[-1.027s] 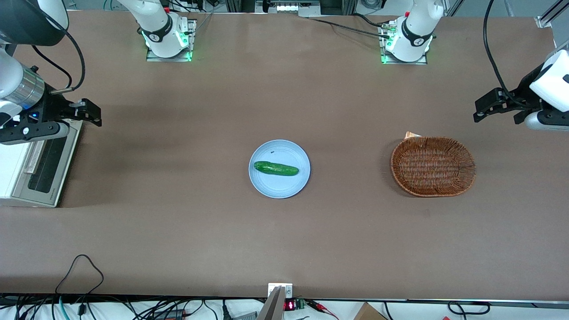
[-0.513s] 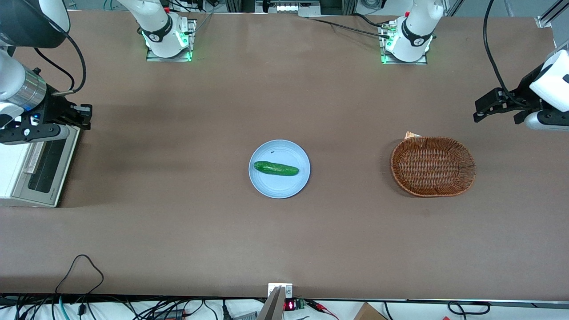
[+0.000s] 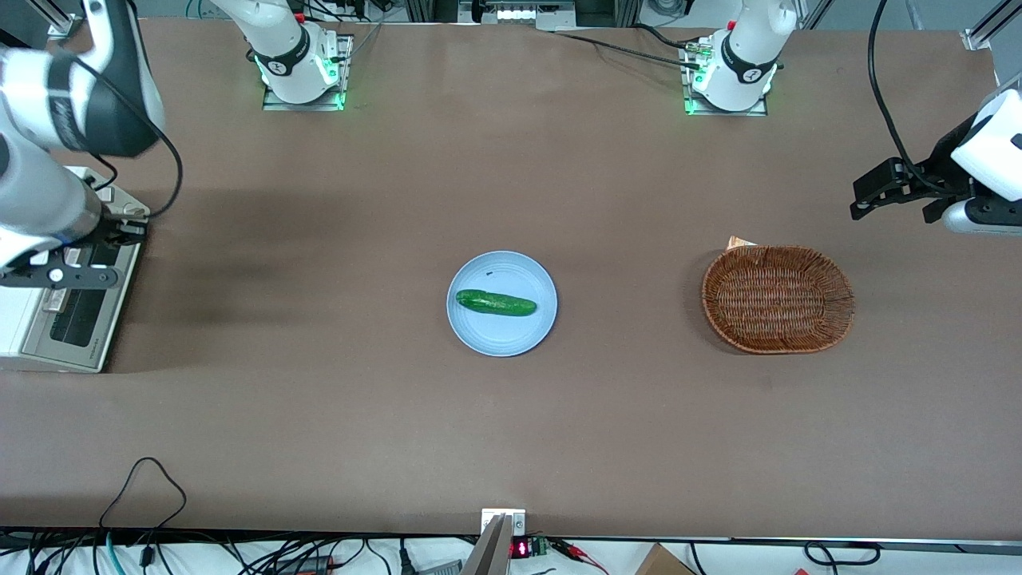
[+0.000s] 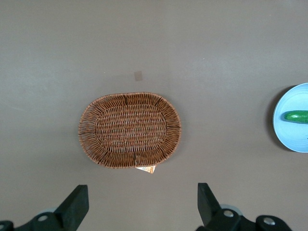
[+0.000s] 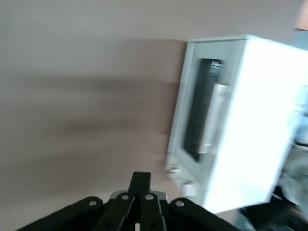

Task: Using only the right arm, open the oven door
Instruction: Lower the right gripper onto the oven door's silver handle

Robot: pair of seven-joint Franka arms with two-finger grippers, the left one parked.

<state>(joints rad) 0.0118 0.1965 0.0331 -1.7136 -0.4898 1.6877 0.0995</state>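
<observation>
The white toaster oven (image 3: 11,315) stands at the working arm's end of the table. Its silver-grey oven door (image 3: 104,315) with the glass window is closed, and the silver bar handle (image 3: 54,299) is partly covered by my wrist. My right arm (image 3: 36,200) hangs over the oven. Its gripper (image 3: 134,231) is shut and empty, above the door's corner that lies farthest from the front camera. In the right wrist view the shut gripper (image 5: 141,179) is apart from the oven door (image 5: 196,113) and its handle (image 5: 212,115).
A light blue plate (image 3: 479,335) holding a green cucumber (image 3: 495,303) sits mid-table. A brown wicker basket (image 3: 778,299) lies toward the parked arm's end; it also shows in the left wrist view (image 4: 129,130).
My right arm has swung round and its upper links have come into view. The gripper has drawn back from over the table to above the oven door's edge.
</observation>
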